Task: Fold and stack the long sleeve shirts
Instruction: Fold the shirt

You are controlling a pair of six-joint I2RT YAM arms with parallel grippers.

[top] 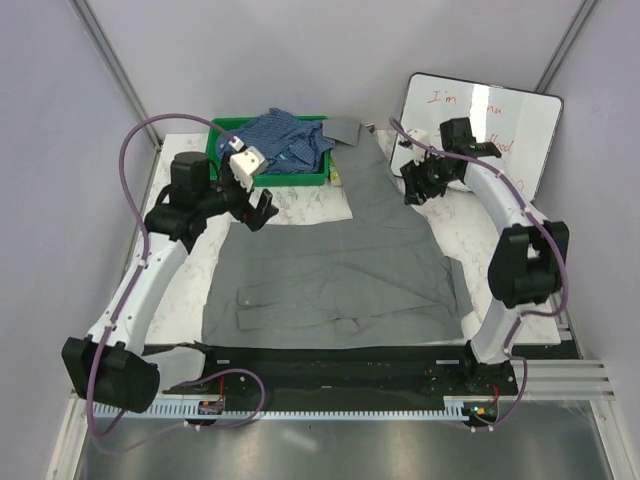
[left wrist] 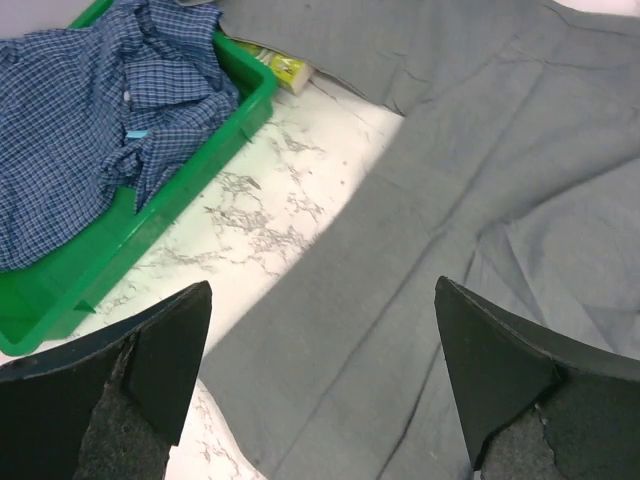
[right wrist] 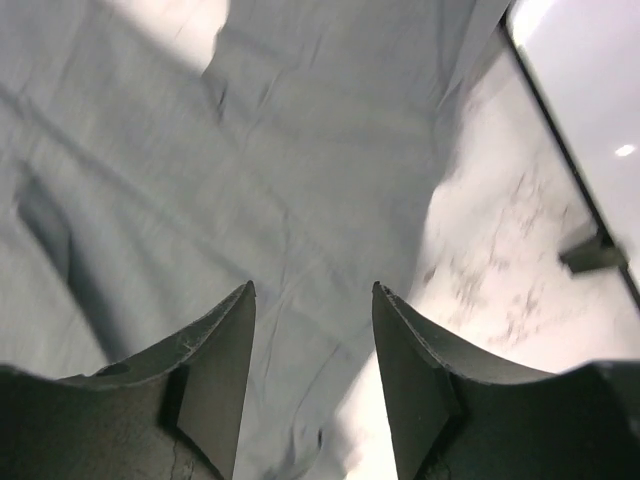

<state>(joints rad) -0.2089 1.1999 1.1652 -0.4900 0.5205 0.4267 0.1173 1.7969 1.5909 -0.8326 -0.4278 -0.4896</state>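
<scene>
Fabric of the grey shirt (top: 340, 280) covers the near and middle part of the marble-patterned table (top: 305, 208). It is spread mostly flat with a few creases, a sleeve lies across its near part, and one long section runs away toward the far edge. Above the shirt's far left corner hovers the left gripper (top: 262, 212), its fingers spread wide with nothing between them. Its wrist camera looks down on the cloth's edge and bare table. On the other side, the right gripper (top: 420, 185) hangs over the shirt's far right edge, fingers apart and likewise empty, with grey cloth and a strip of table beneath. Farther back on the left sits a green tray (top: 222, 150). The blue checked shirt (top: 285, 140) lies crumpled inside it, spilling a little over the rim. The grey shirt's far end reaches just beside the tray. At the far right stands a whiteboard (top: 530, 120) with red writing.
</scene>
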